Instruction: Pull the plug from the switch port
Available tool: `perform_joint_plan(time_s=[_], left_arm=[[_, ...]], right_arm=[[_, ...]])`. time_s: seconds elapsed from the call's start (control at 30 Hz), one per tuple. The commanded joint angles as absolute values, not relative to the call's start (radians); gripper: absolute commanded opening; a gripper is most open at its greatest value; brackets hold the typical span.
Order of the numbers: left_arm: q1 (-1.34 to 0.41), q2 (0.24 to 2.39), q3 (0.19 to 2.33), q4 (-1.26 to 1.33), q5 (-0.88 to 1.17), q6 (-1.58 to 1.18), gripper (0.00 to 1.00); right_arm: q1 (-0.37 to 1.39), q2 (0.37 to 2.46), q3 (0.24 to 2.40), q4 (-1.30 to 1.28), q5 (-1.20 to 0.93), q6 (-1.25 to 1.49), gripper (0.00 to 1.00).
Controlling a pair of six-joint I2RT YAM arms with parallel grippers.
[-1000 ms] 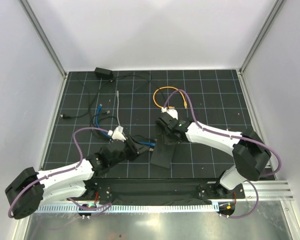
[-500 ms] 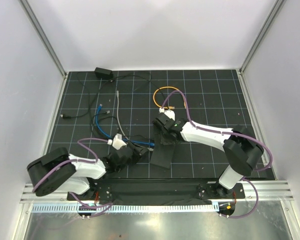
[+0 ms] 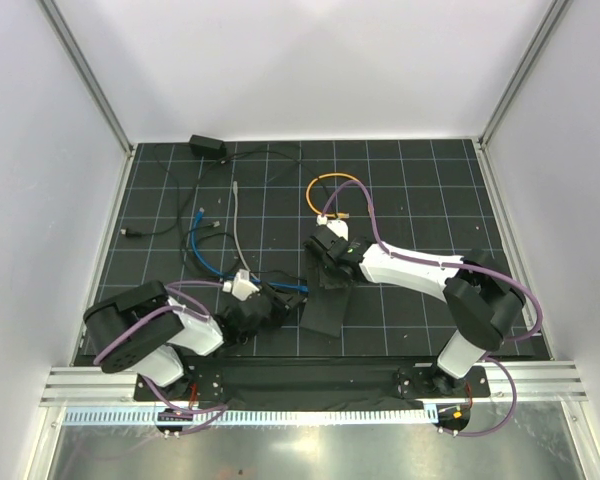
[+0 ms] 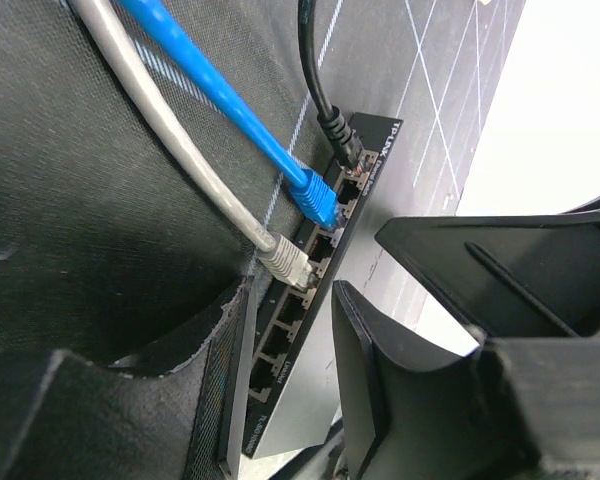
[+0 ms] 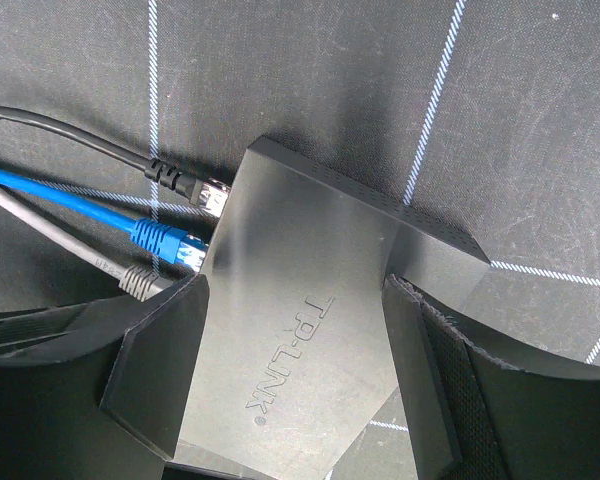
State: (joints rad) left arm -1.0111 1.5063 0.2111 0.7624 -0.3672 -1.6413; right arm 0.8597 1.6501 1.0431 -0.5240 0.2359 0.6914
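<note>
The switch [image 3: 325,308] is a flat black TP-LINK box [image 5: 310,250] on the mat. Its port edge [image 4: 280,350] faces left. A blue plug [image 4: 315,200], a grey plug [image 4: 285,265] and a black network plug [image 4: 340,135] sit in its sockets; they also show in the right wrist view as blue [image 5: 160,240], grey [image 5: 140,280] and black [image 5: 180,182]. My left gripper [image 4: 290,300] is open, straddling the port edge just short of the grey plug. My right gripper [image 5: 292,330] is shut across the switch's two long sides at its far end [image 3: 330,272].
A black power adapter [image 3: 207,146] lies at the back left. An orange cable loop [image 3: 330,180] lies behind the right gripper. Blue [image 3: 205,262], grey [image 3: 237,215] and thin black [image 3: 160,228] cables run over the left of the mat.
My left arm has folded back toward its base while its gripper stays at the switch's port edge. My right gripper has shifted slightly left on the switch.
</note>
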Motion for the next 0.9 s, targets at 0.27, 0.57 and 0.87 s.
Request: perform_joint_plan(time_s=[0.27,0.57,0.87], left_arm=[[-1.052,1.657,0.227,0.905,-0.414,-1.796,0.39],[-1.085,1.643,0.178,0.950,-0.514,-1.856,0.41],[-1.098,1.703,0.212,0.942,-0.566,-1.936,0.35]], right_arm=[[0.857,1.680,1.043,-0.502,0.221,0.701,0.78],[0.857,1.681,1.043,-0.506,0.225,0.699,0.78],[0.857,1.680,1.043,-0.511,0.226,0.698,0.78]])
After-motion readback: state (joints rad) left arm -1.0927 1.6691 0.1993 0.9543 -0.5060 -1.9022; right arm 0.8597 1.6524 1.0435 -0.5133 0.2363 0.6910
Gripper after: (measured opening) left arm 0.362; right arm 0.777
